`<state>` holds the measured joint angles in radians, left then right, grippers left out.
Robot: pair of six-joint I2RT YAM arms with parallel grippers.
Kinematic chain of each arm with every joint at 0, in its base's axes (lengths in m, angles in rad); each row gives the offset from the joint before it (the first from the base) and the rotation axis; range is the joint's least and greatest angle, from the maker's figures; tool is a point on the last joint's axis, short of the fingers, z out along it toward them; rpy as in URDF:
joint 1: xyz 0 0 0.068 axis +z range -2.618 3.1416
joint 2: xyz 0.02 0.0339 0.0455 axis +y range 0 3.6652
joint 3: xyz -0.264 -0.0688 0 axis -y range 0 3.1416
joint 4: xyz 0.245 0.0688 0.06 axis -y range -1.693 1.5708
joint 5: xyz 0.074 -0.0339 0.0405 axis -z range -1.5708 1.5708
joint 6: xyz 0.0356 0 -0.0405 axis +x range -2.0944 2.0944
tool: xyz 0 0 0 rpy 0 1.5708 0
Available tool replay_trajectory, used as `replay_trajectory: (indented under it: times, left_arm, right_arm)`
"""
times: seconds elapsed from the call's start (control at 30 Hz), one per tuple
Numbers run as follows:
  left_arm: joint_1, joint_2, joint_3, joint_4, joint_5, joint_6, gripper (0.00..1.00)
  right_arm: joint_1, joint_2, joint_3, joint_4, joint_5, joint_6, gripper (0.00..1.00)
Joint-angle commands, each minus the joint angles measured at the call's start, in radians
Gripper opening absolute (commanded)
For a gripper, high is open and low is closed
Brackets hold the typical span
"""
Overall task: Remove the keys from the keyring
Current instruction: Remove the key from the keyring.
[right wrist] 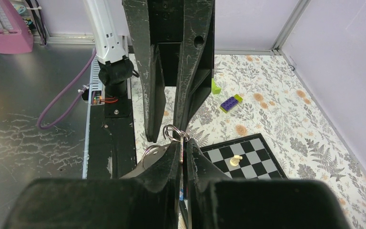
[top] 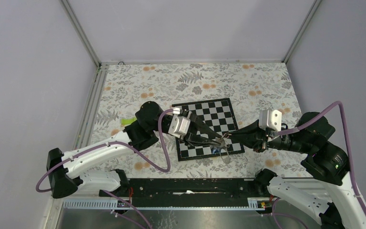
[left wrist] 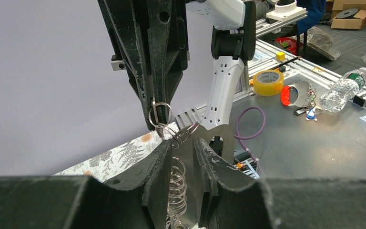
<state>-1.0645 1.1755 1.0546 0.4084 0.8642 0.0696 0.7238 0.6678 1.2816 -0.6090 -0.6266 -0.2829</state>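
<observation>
Both grippers meet high over the near edge of the chessboard (top: pixel 219 114). My left gripper (top: pixel 217 139) (left wrist: pixel 183 149) has its jaws closing on the grey strap (left wrist: pixel 217 134) of the keyring (top: pixel 222 142), and a coil of metal rings (left wrist: pixel 177 186) sits in the gap beside the strap. My right gripper (top: pixel 229 138) (right wrist: pixel 183 146) is shut on a thin flat key (right wrist: pixel 182 153) seen edge-on. A small metal ring (right wrist: pixel 172 133) (left wrist: pixel 160 113) links the key to the strap (right wrist: pixel 156 155). Other keys are hidden by the fingers.
A pale pawn (right wrist: pixel 236 161) stands on the chessboard (right wrist: pixel 262 164). A purple-and-green brick (right wrist: pixel 231 103) and a lime-green piece (right wrist: pixel 215 88) (top: pixel 126 121) lie on the floral cloth to the left. A black rail (top: pixel 190 186) runs along the near edge.
</observation>
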Motion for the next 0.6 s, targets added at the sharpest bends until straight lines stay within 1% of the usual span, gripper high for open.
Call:
replay_trajectory:
  times: [0.0,0.27,0.43,0.57]
  left_arm:
    - [0.000,0.010,0.050,0.053,-0.005,-0.007,0.27]
    - [0.000,0.015,0.058,0.047,-0.005,-0.008,0.14]
    - [0.001,0.019,0.077,0.029,-0.003,-0.010,0.00]
    - [0.001,0.030,0.112,-0.039,-0.015,-0.011,0.00]
  right_arm:
    - [0.002,0.007,0.013,0.017,-0.040,0.012,0.00]
    - [0.001,0.009,0.016,0.002,-0.040,0.001,0.00]
    - [0.002,0.012,0.024,-0.023,-0.016,-0.020,0.00]
    - [0.002,0.011,0.032,-0.036,0.017,-0.041,0.00]
